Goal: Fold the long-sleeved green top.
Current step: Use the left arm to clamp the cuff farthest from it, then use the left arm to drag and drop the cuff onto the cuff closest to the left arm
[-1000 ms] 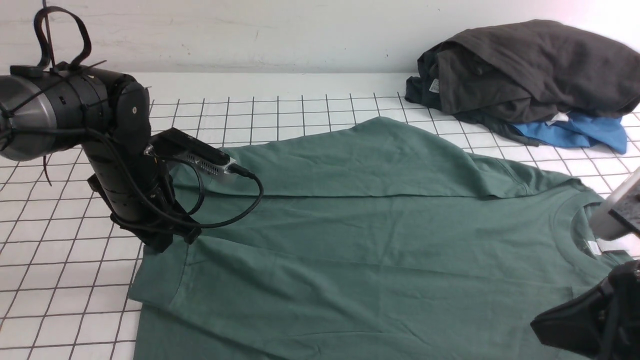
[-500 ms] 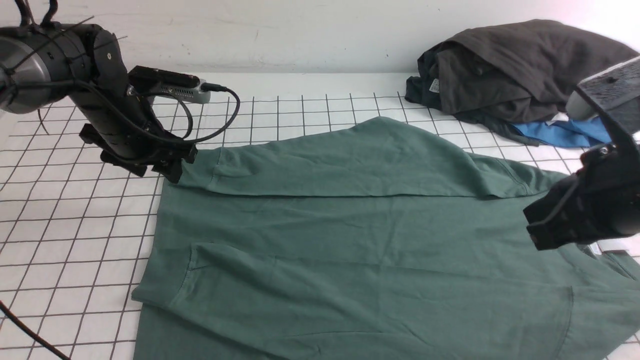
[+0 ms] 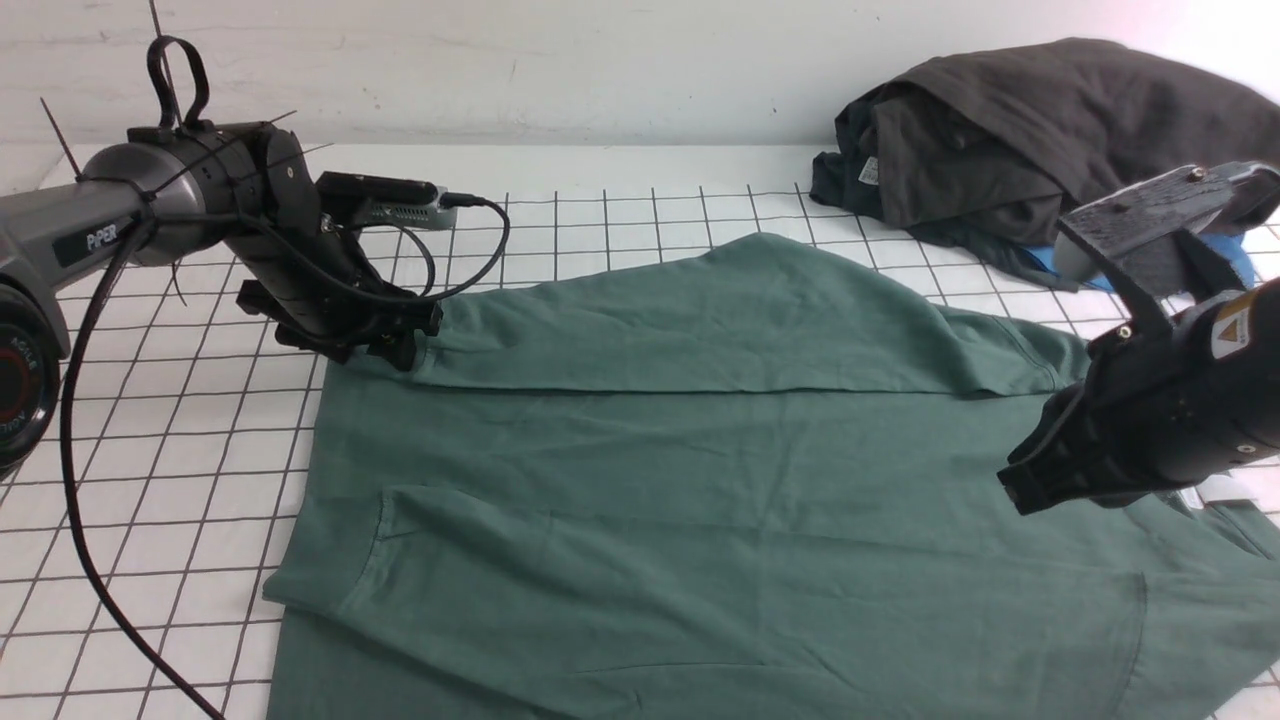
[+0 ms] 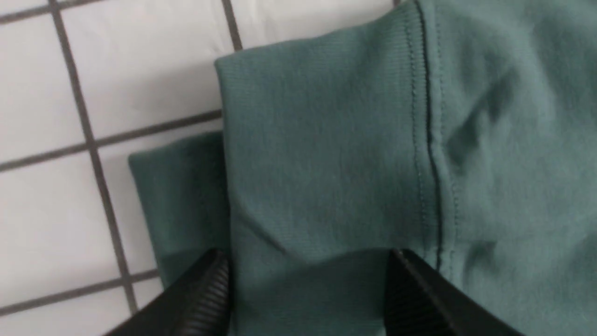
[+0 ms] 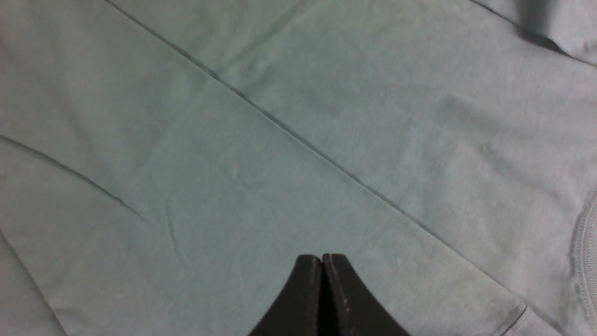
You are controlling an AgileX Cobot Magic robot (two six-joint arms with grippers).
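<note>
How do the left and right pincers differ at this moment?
The left pincer is open, jaws apart over the sleeve cuff of the green top; the right pincer is shut, tips pressed together. The left pincer sits at the top's far left corner; the right pincer hangs over its body on the right. Neither grips cloth.

Green top (image 3: 700, 480) is showing matt, soft jersey cloth, finely ribbed at the cuff (image 4: 317, 140); left claw (image 4: 308, 259) is showing black ridged pads (image 4: 205, 298); white surface (image 3: 150, 450) is looking smooth, matt.
</note>
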